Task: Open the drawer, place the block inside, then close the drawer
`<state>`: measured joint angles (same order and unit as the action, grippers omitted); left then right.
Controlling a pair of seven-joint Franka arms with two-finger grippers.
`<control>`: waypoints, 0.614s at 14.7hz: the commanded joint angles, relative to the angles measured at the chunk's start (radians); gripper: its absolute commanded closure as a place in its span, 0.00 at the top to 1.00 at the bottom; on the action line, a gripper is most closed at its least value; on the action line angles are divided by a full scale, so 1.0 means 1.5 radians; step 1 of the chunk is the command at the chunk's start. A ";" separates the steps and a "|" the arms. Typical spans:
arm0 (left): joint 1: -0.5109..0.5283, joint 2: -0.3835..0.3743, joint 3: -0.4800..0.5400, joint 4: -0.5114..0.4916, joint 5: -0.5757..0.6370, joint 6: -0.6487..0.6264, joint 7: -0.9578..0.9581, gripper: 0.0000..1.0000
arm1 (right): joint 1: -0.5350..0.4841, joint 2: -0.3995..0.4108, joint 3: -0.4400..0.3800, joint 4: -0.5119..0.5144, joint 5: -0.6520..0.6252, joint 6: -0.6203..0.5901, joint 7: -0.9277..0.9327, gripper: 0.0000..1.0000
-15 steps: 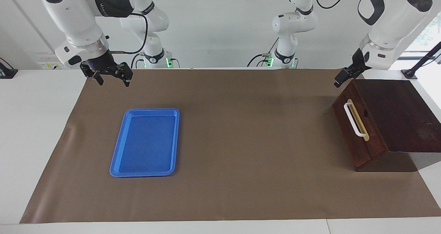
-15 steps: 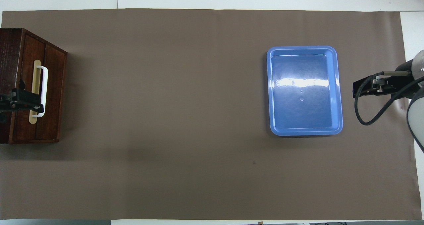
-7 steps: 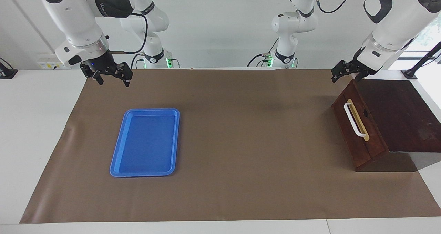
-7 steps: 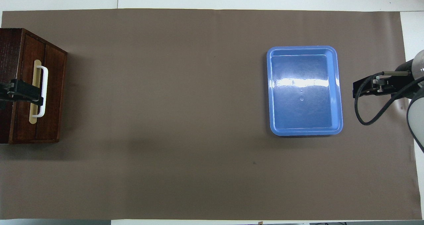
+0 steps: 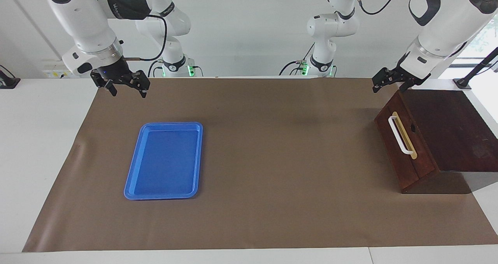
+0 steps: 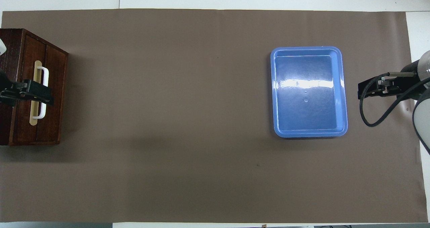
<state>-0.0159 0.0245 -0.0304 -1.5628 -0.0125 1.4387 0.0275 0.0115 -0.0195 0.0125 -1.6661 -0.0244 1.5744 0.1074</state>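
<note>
facing view: the left gripper [image 5: 389,83], fingers apart and empty, hangs over the shut drawer [image 5: 404,145] at 3 o'clock; it could miss the white handle [image 5: 400,135]. the right gripper [image 5: 125,88], spread and empty, waits at 10 o'clock.

overhead view: the blue tray [image 6: 308,91] sits empty; no block shows, so the placing may stall.

One dark wooden box [image 5: 447,135] is sitting on the table, showing one drawer [image 5: 402,147] with one white bar handle [image 5: 398,135]. One blue plastic tray [image 5: 165,159] is lying on one brown paper sheet [image 5: 280,170]. Two robot arms are showing, each carrying one gripper.
</note>
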 commanded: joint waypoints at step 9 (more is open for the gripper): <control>-0.010 -0.025 0.015 -0.003 -0.001 -0.007 0.046 1.00 | -0.007 -0.016 0.004 -0.015 0.007 -0.002 0.009 1.00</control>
<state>-0.0192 -0.0115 -0.0194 -1.5775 -0.0125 1.4359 0.0811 0.0115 -0.0195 0.0125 -1.6661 -0.0244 1.5744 0.1074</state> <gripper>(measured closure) 0.000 0.000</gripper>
